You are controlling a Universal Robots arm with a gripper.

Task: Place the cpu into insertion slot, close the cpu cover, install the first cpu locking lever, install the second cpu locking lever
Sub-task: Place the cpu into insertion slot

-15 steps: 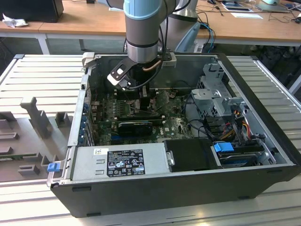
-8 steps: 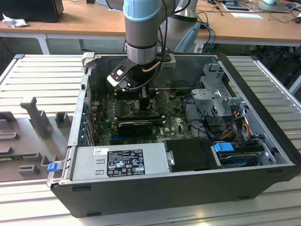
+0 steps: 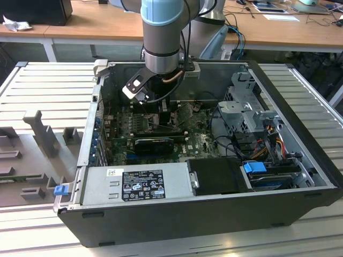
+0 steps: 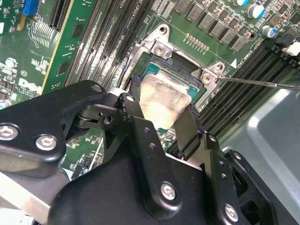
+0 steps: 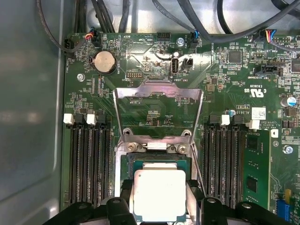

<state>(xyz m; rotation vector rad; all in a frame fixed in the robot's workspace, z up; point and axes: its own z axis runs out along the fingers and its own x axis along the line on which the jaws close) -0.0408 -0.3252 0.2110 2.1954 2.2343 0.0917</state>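
Resting on ribbed grey table (image 3: pixel 32 80) before wooden desks (image 3: pixel 80 29), open computer case (image 3: pixel 214 217), hand (image 4: pixel 161 111) grasping the cpu (image 5: pixel 159 194).

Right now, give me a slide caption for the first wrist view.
Tool gripping the cpu at the insertion slot, with the cpu cover open.

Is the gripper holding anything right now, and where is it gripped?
Yes: the gripper holds the cpu by two opposite side edges, just over the insertion slot.
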